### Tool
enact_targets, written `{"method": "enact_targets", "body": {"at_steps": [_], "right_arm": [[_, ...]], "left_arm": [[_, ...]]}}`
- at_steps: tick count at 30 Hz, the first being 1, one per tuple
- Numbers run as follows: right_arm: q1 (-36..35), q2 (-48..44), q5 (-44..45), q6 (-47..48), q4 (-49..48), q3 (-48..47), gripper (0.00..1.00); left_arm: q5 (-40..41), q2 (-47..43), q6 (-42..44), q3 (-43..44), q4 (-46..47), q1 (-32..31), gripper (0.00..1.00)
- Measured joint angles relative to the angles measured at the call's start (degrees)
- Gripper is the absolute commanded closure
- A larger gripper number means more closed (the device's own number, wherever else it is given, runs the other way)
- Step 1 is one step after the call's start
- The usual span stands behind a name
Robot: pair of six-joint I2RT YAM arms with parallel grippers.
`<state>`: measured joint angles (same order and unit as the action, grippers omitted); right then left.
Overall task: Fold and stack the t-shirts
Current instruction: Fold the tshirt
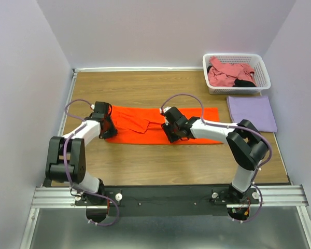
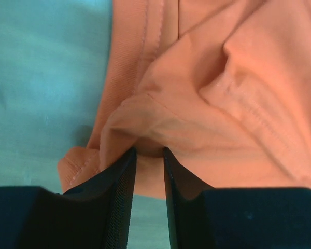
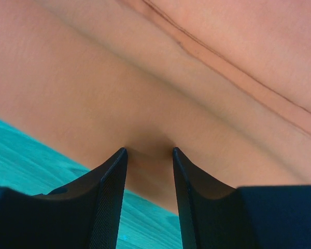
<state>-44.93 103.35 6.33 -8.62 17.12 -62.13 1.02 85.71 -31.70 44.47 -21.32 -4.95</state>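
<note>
**Two robot grippers on an orange t-shirt (image 1: 137, 134)**

The shirt lies folded into a long strip across the middle of the wooden table (image 1: 145, 166). At its left end, the left gripper (image 2: 149, 150) pinches a bunched fold. The right gripper (image 3: 149, 150) sits at the shirt's near edge, jaws apart with cloth between them. At far right, a white basket (image 1: 236, 55) holds a pink t-shirt (image 1: 225, 72) and black cloth (image 1: 244, 82), with a folded lavender t-shirt (image 1: 251, 112) just in front

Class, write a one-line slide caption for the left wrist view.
Left gripper straddling a raised fold of the orange t-shirt.
</note>
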Motion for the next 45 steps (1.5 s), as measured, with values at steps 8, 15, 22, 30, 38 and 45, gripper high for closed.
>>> {"method": "enact_targets", "body": {"at_steps": [8,15,22,30,38,45], "right_arm": [[-0.3,-0.4,-12.0,-2.7,-0.7,0.6,0.53],[-3.2,5.7,-25.0,-4.2,0.3,-6.4,0.52],[-3.5,8.6,-29.4,-4.4,4.0,-14.5,0.52],[6.9,12.9,-40.0,-4.0,4.0,-31.4,0.53],[11.9,27.6,-48.3,-5.2,3.6,-48.2,0.54],[11.6,41.4,-51.8,-6.0,4.0,-59.8,0.54]], "left_arm": [[1.6,21.2,1.9,23.7,2.0,0.1,0.64],[1.1,38.2,4.0,48.9,-0.9,-1.4,0.53],[-2.2,42.4,5.9,56.7,0.0,-3.8,0.18],[1.1,14.9,6.8,39.1,5.9,-3.7,0.17],[2.4,-12.9,9.1,22.1,13.4,-3.5,0.17],[2.8,-25.1,11.4,9.9,11.7,-3.5,0.17]]}}
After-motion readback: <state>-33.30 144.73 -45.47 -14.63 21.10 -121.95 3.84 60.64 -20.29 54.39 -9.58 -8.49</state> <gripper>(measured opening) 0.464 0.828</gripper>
